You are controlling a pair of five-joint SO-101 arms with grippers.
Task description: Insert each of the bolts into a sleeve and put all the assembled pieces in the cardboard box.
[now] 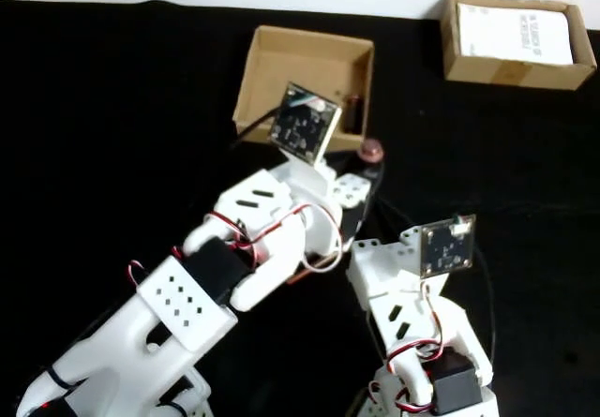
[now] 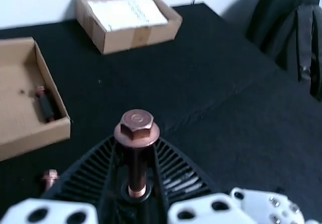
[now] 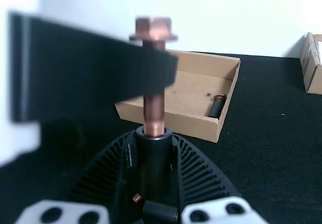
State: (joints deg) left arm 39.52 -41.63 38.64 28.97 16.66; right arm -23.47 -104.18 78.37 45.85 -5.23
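The left gripper (image 2: 136,156) pinches a bolt (image 3: 154,110) just off the box's (image 1: 281,66) near corner. Its tip sits in the sleeve (image 3: 153,158), which the right gripper (image 3: 152,144) clamps. Insertion looks half done to me; next it needs a straight push down.

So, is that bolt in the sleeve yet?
Partly in: the bolt dips into the top of the sleeve, with most of its shank and its head above.
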